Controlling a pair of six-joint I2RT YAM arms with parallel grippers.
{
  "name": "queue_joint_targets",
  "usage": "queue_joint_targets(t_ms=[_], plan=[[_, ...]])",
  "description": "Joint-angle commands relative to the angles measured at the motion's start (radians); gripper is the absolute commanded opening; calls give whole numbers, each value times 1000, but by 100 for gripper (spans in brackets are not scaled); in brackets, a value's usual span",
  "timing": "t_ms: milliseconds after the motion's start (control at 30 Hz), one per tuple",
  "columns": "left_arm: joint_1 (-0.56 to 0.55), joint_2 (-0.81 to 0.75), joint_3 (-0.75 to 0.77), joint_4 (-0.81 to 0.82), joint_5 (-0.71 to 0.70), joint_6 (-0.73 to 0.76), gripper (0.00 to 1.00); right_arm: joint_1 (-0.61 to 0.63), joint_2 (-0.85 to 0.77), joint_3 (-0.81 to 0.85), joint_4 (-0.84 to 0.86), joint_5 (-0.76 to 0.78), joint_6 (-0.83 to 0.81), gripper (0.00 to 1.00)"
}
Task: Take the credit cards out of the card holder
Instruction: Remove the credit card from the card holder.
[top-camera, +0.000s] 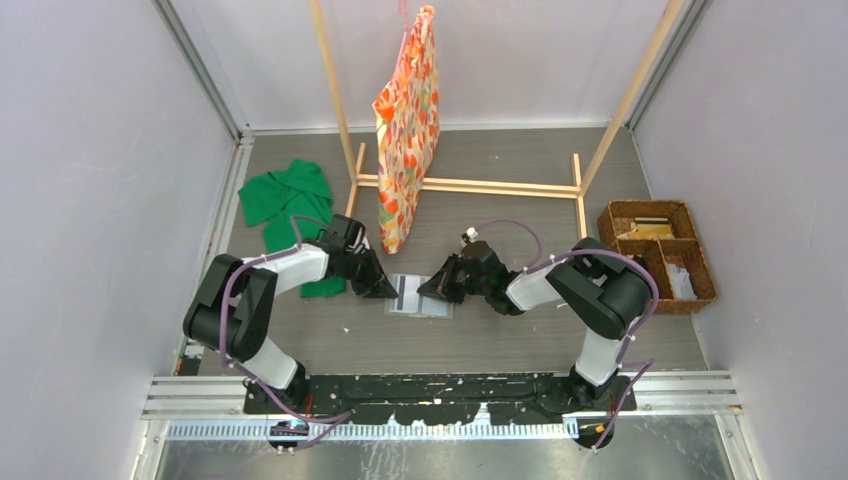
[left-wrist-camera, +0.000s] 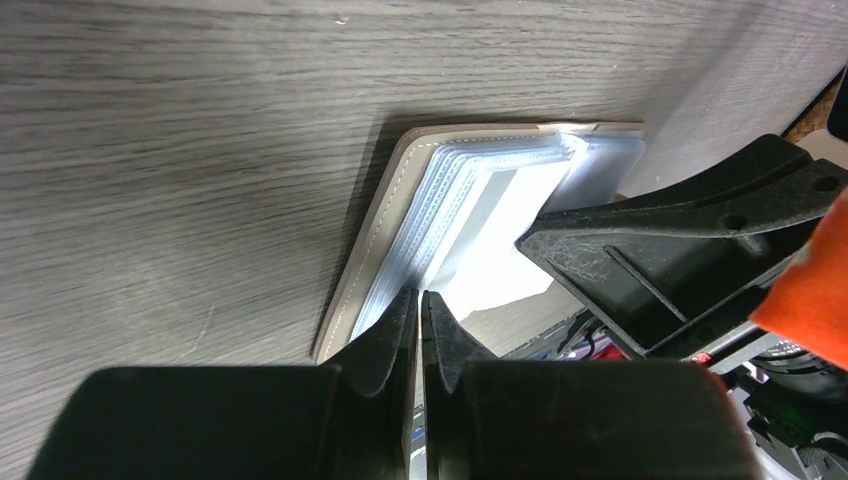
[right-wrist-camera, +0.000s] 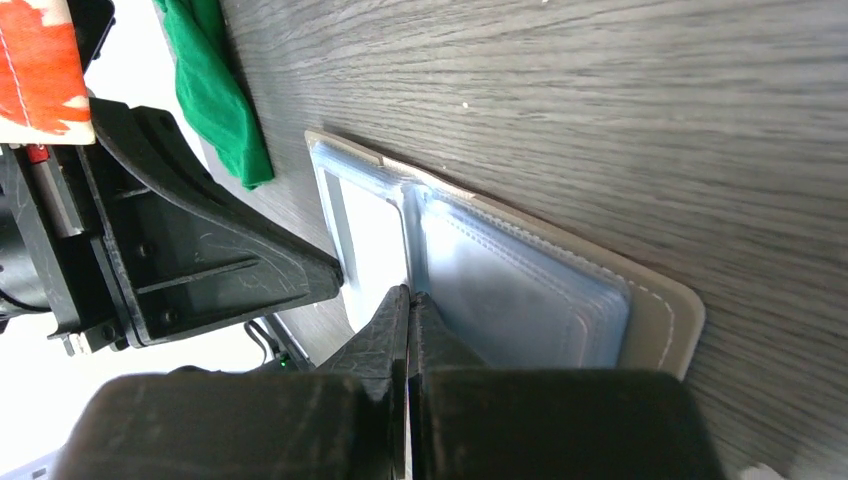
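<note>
The grey card holder (top-camera: 425, 301) lies open on the table between my two grippers, its pale translucent pocket panels facing up. My left gripper (top-camera: 388, 290) is shut, its tips on the holder's left part. In the left wrist view its tips (left-wrist-camera: 420, 297) touch the edge of the stacked panels (left-wrist-camera: 440, 200), and I cannot tell if a panel is pinched. My right gripper (top-camera: 428, 288) is shut, and its tips (right-wrist-camera: 409, 295) rest at the holder's middle fold (right-wrist-camera: 520, 290). No loose card shows.
A green cloth (top-camera: 288, 200) lies behind the left arm. An orange patterned bag (top-camera: 408, 120) hangs on a wooden rack (top-camera: 470, 185) behind the holder. A brown wicker basket (top-camera: 660, 255) stands at the right.
</note>
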Motion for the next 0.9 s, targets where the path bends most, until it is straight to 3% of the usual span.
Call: queue_joint_targets(t_ms=[0, 867], plan=[[-25, 34, 6, 53, -13, -30, 7, -31, -28, -47, 17, -48, -51, 1], [-31, 3, -1, 36, -25, -13, 8, -64, -67, -89, 35, -53, -79, 1]])
